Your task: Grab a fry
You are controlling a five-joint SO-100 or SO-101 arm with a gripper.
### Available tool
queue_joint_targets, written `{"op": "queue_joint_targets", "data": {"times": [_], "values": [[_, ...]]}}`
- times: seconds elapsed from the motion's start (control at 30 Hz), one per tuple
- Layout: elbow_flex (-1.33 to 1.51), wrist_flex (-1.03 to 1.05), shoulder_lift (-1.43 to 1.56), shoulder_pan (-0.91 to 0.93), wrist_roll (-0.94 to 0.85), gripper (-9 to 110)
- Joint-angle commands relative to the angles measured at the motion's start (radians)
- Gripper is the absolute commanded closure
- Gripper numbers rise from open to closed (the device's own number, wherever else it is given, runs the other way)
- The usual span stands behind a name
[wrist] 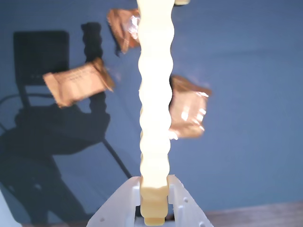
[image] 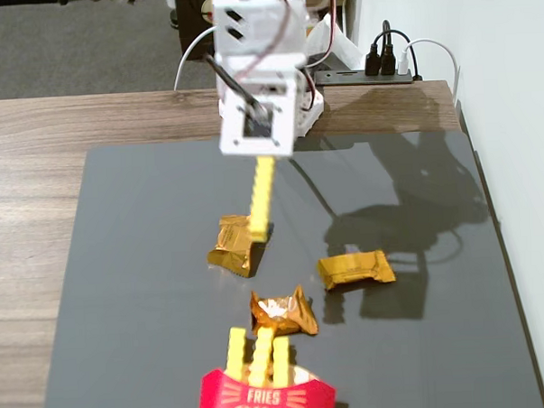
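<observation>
My white gripper [image: 262, 156] hangs above the far part of the dark mat and is shut on a pale-yellow fry [image: 262, 199]. The fry points down and toward the camera, its free end over a gold wrapper [image: 232, 246]. In the wrist view the fry [wrist: 155, 104] runs from between the white fingers [wrist: 182, 203] up to the top edge, with the gripper [wrist: 155, 191] shut on its lower end. Three more fries [image: 259, 356] stand in the red FRIES carton [image: 264, 399] at the front edge.
Two more gold wrappers lie on the mat, one at the centre right [image: 356, 268] and one just behind the carton [image: 283, 313]. The dark mat [image: 130, 264] lies on a wooden table [image: 27, 178]. Cables and a power strip [image: 379, 68] sit at the back right by the wall.
</observation>
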Motion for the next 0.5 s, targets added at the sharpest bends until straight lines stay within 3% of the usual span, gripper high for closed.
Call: {"op": "queue_joint_targets", "data": {"times": [0.0, 0.47], "values": [[-0.002, 0.021, 0.069, 0.034, -0.04, 101], [0.009, 0.058, 0.132, 0.044, -0.071, 101]]}}
